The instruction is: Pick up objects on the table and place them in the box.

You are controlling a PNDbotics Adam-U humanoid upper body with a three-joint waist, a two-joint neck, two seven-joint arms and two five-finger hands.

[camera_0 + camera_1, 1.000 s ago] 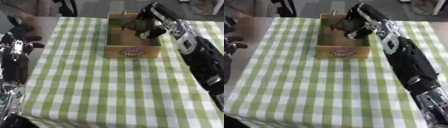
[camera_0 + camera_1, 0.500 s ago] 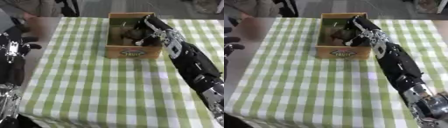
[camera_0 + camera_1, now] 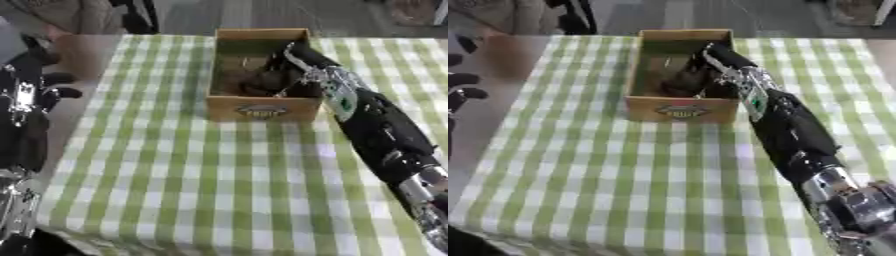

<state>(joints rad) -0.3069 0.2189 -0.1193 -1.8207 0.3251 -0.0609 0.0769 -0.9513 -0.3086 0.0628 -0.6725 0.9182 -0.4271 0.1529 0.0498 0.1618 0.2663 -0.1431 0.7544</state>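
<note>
Left eye view
Box: the wooden box [image 3: 261, 108] sits at about 12 o'clock on the green-checked tablecloth [image 3: 201, 180], with an oval label on its near wall.
Right hand: the right hand [image 3: 282, 79] is down inside the box, its arm slanting in from 4 o'clock across the box's right wall.
Right hand's fingers: curled over dark things [image 3: 259, 85] on the box floor; whether they grip one or only rest on it, I cannot tell.
Contents: a dark, brownish heap inside the box, toward the middle of the near wall; its parts cannot be told apart.
Left hand: the left hand [image 3: 42, 87] is off the cloth at 9 o'clock, fingers pointing right and relaxed, holding nothing.

Right eye view
Box: same box [image 3: 677, 111], here a little left of centre at 12 o'clock, its far half showing bare floor.
Right hand: the black hand [image 3: 709, 76] dips past the right wall, fingers bent down into the dark heap [image 3: 682, 82] and touching it.
Grip: the heap hides the fingertips, so a hold cannot be confirmed.
Left hand: only dark fingers [image 3: 464, 93] show at the 9 o'clock edge, beside the table.
</note>
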